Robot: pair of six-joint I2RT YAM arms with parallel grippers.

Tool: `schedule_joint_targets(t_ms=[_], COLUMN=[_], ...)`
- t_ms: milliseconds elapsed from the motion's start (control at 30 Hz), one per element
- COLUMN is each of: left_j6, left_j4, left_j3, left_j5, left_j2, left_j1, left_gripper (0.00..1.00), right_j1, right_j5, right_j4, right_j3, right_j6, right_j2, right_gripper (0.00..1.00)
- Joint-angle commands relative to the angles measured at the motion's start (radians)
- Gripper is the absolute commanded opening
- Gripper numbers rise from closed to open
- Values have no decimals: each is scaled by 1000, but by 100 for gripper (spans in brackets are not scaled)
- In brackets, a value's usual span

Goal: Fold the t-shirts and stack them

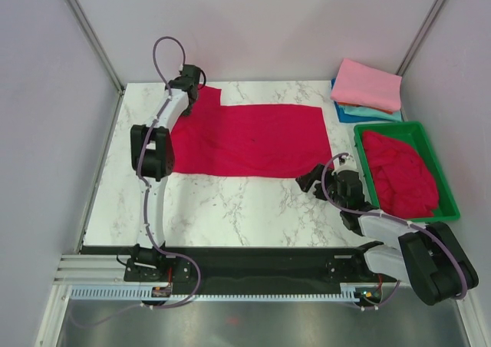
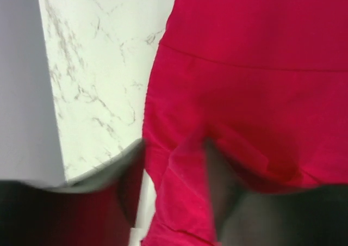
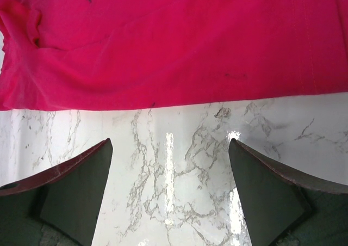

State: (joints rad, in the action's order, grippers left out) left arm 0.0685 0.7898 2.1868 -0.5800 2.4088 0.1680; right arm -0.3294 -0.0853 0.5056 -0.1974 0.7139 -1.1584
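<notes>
A crimson-red t-shirt [image 1: 253, 140] lies spread flat on the marble table [image 1: 230, 205]. My left gripper [image 1: 189, 79] is at the shirt's far left corner. In the left wrist view its gripper [image 2: 174, 148] is partly open at a raised fold of the red t-shirt [image 2: 250, 93]. My right gripper [image 1: 311, 180] is open and empty, low over bare marble just before the shirt's near right corner. In the right wrist view the gripper [image 3: 169, 145] faces the shirt's near hem [image 3: 174, 44]. Folded pink, teal and blue t-shirts [image 1: 368, 86] are stacked at the back right.
A green plastic tray [image 1: 387, 126] at the right holds a heap of red t-shirts [image 1: 400, 170]. Grey walls close the table on the left, back and right. A grey wall [image 2: 22, 82] shows close to the left gripper.
</notes>
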Motion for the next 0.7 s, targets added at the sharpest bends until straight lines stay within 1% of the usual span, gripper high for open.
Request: schedule_joint_targets(t_ms=[0, 33, 100, 133, 167, 200, 267, 300, 333, 367, 400, 433, 467, 500, 533, 567, 600, 667], left_j6=[10, -1, -36, -58, -82, -140, -211, -287, -332, -382, -476, -519, -548, -606, -628, -647, -691, -722], left_j4=[-29, -27, -18, -8, 8, 46, 86, 97, 101, 97, 94, 54, 22, -18, -59, -149, -187, -265], left_j3=[28, 5, -13, -21, -22, -31, -67, -146, -201, -263, -330, -481, -565, -734, -818, -896, -1032, -1142], left_j5=[-44, -55, -83, -96, -95, -90, -63, -40, -17, 56, 98, 129, 202, 239, 284, 367, 402, 466], left_j2=[-11, -20, -62, -80, -98, -118, -206, -246, -328, -382, -430, -532, -583, -632, -689, -776, -819, -884], left_j1=[-27, -31, -44, -50, -54, -64, -73, -82, -87, -103, -114, -126, -137, -166, -195, -212, -249, -280], left_gripper=[63, 69, 73, 78, 79, 80, 80, 80, 80, 80, 80, 80, 80, 80, 80, 80, 81, 82], right_j1=[7, 7, 9, 9, 9, 10, 9, 9, 9, 7, 9, 7, 9, 9, 9, 10, 9, 12], right_j5=[-25, -30, -28, -28, -28, -28, -28, -28, -30, -34, -36, -31, -25, -5, 13, 42, 79, 146], right_j4=[39, 40, 42, 44, 45, 48, 50, 53, 54, 53, 48, 15, -8, -57, -94, -136, -207, -284], right_j3=[-40, -42, -42, -42, -40, -40, -40, -39, -40, -42, -45, -60, -66, -73, -89, -102, -112, -171], right_j6=[2, 2, 2, 4, 2, 4, 5, 4, 2, -1, -1, 1, -1, -1, -1, -4, -11, -21], right_j2=[-23, -26, -30, -30, -29, -29, -27, -26, -20, -18, -15, -5, 6, 22, 58, 80, 97, 108], right_gripper=[96, 96, 96, 96, 96, 96, 95, 95, 95, 95, 95, 95, 95, 95, 96, 96, 97, 97])
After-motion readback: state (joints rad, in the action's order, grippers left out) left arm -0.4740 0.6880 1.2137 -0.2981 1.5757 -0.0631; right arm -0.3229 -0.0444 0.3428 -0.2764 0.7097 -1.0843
